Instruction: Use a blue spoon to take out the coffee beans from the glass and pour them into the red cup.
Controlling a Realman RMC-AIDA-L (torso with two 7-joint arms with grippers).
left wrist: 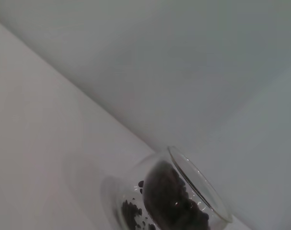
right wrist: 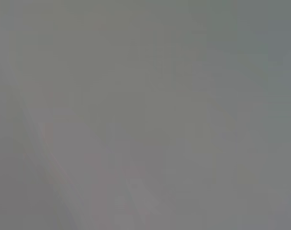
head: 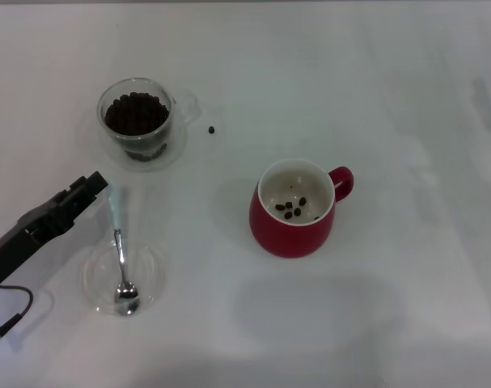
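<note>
1. The blue spoon (head: 120, 246) lies with its metal bowl in a shallow clear dish (head: 95, 279), near left, its pale handle pointing far.
2. The left gripper (head: 91, 187) sits just left of the handle's tip; whether its fingers are spread or pressed together cannot be told.
3. The glass (head: 140, 121) of coffee beans (head: 136, 114) stands farther off, and the red cup (head: 294, 208), holding a few beans, stands to the right.

Table (head: 407, 97): plain white surface that fills the head view, bare toward its right side.
Dish (head: 95, 279): shallow, clear and round, lying flat near the front left of the table.
Cable (head: 10, 311): thin and dark, looped at the lower left corner.
</note>
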